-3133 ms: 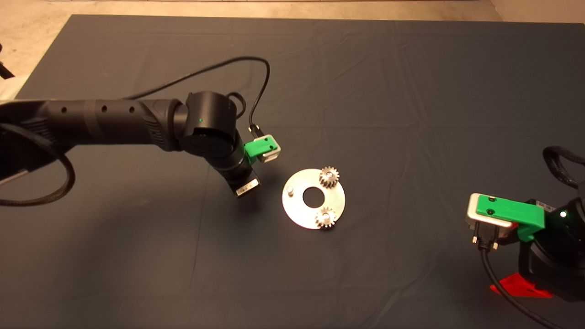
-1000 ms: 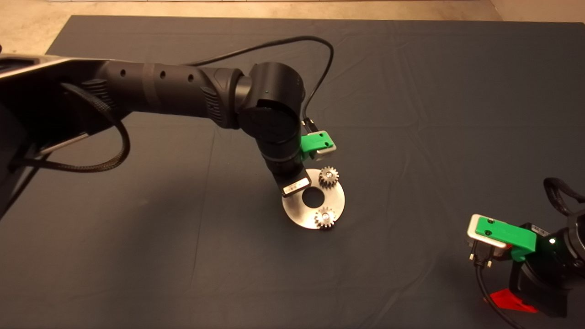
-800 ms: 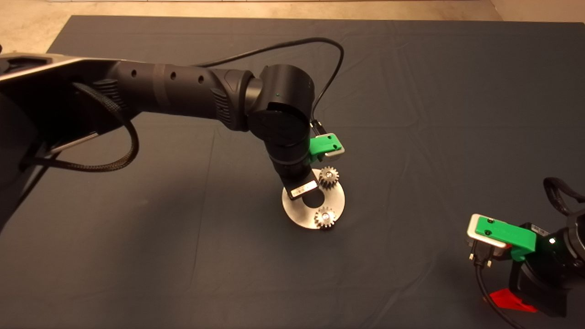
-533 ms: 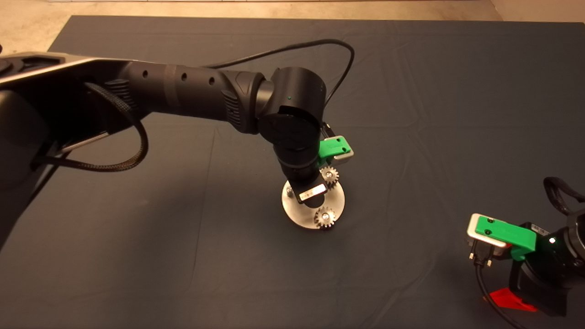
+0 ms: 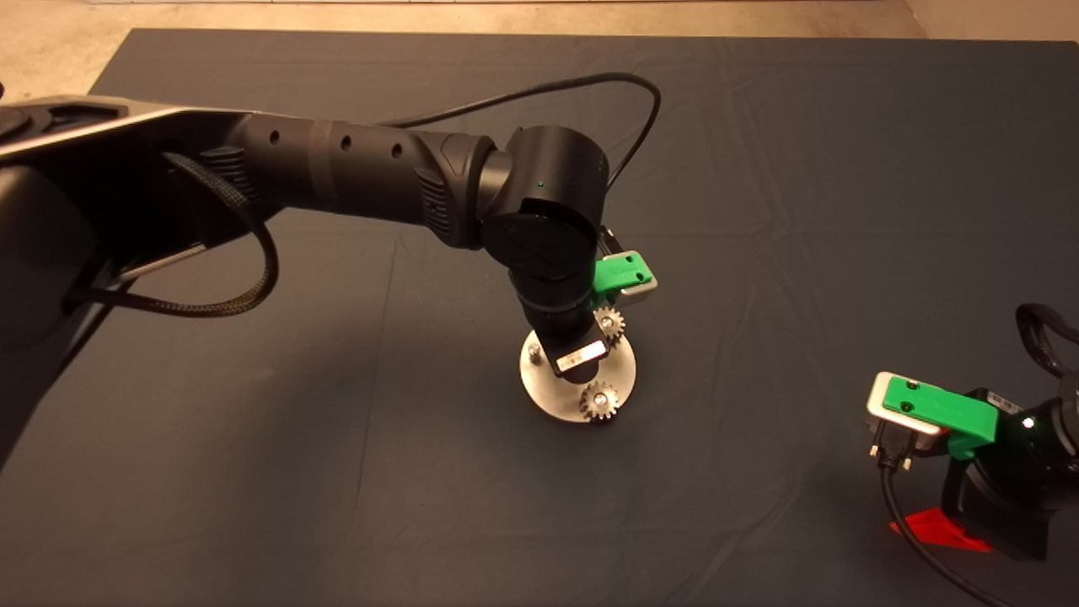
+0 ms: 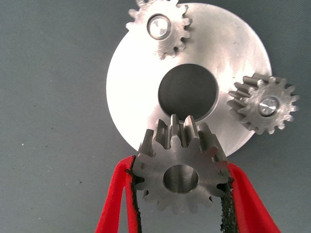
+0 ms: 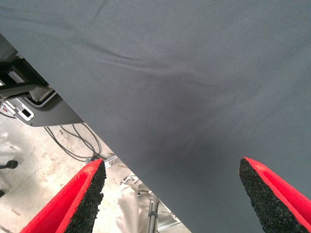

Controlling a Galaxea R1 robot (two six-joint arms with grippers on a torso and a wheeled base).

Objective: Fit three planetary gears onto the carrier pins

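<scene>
Two gears already sit on their pins on the disc (image 5: 620, 371), and the left gripper (image 6: 181, 194), clamped on the third gear (image 6: 181, 172) over the disc, just needs its bore lined up above the bare left pin (image 5: 533, 354) and lowered; right gripper (image 7: 172, 194) parked part open, near right.

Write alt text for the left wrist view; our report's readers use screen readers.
The left gripper holds a small toothed metal gear between its red fingers, above the dark mat. Beyond it lies a round silver disc with a central hole, two more gears already seated on its pins.
</scene>
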